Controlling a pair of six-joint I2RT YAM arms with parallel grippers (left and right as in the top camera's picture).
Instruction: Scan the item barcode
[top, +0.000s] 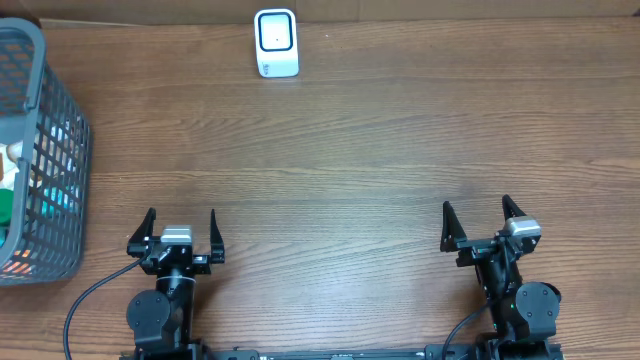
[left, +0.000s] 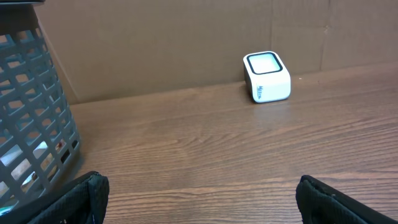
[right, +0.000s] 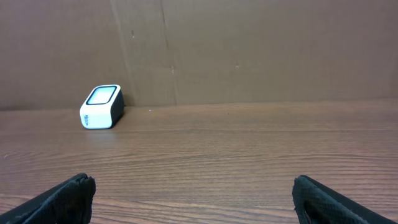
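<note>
A broad stretch of bare brown wood-grain table (top: 340, 150) lies between the two arms and the far edge, where a small white box-shaped barcode scanner (top: 276, 43) with a dark-framed window sits against the cardboard backdrop, its window facing up and its longer side running front to back. A grey plastic lattice basket (top: 45, 150) holding colourful items crowds the left edge, near the left gripper (top: 181, 232). That gripper and the right gripper (top: 476, 222) rest at the near edge, well apart, jaws spread wide and empty.

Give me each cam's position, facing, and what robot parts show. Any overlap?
Overhead: above the table, looking straight down; both arms, left gripper and right gripper, jaws open.
Left wrist: low, facing the scanner and basket; own fingertips at bottom.
Right wrist: low, facing the cardboard backdrop; own fingertips at bottom.
Shared: all three views show the scanner.
</note>
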